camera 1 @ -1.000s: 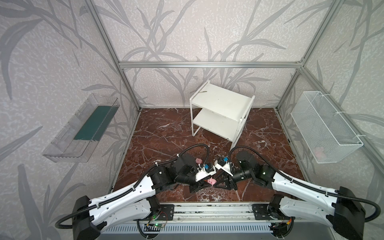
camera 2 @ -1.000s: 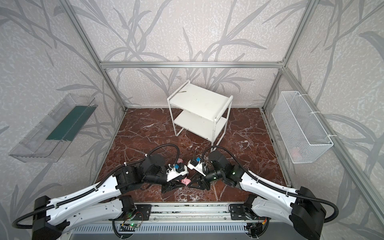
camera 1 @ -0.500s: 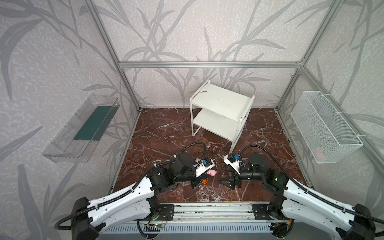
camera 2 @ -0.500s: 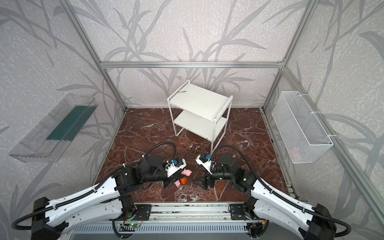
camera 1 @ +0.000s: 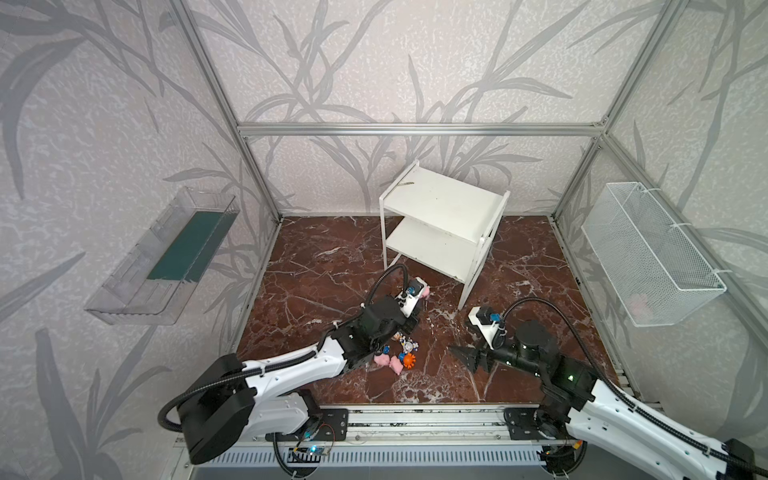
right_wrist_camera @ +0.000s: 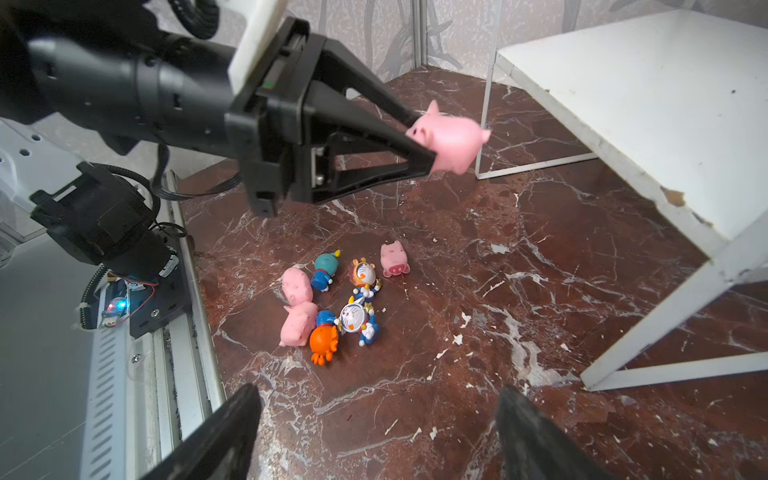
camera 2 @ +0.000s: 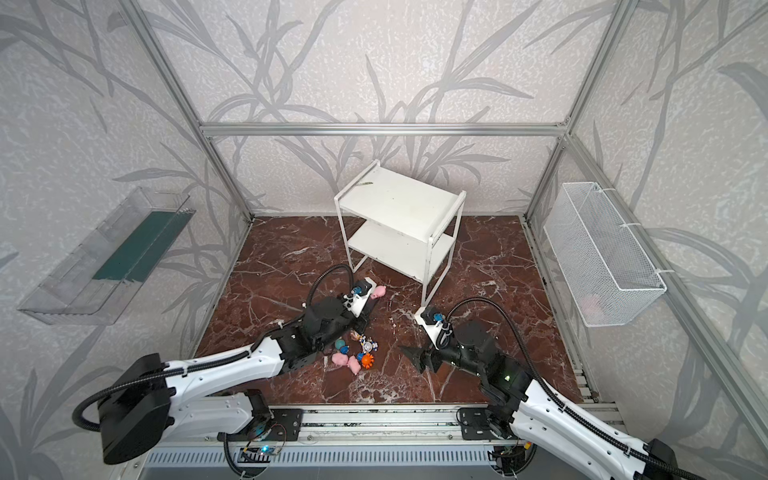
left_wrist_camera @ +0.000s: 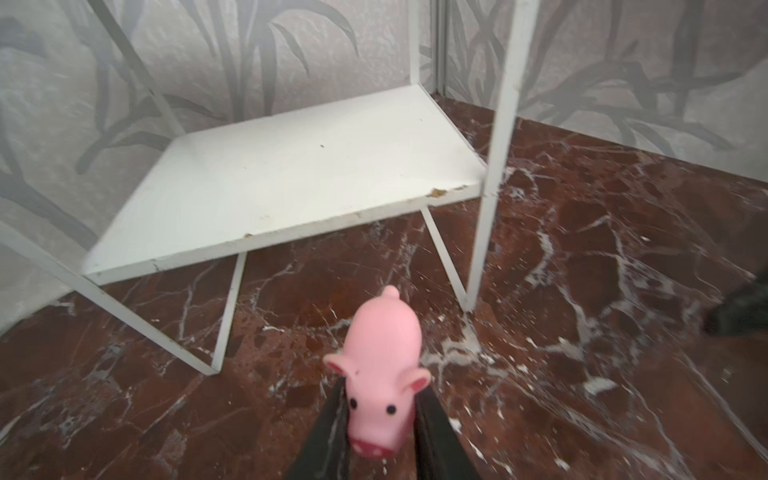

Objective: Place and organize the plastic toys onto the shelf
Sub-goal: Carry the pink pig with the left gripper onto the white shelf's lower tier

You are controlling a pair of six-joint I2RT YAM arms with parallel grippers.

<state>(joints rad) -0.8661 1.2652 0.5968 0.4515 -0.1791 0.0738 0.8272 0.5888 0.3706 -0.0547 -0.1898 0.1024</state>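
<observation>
slip risk: my left gripper point(right_wrist_camera: 424, 140) pinches the round pink plastic pig point(right_wrist_camera: 453, 143) by its head only; right gripper point(right_wrist_camera: 376, 399) gapes empty.

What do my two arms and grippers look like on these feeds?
The left arm and right arm match: white shells, black joints, a ribbed black hose looping over each wrist. The left gripper and right gripper are black, with tapered triangular fingers under a white camera block.
</observation>
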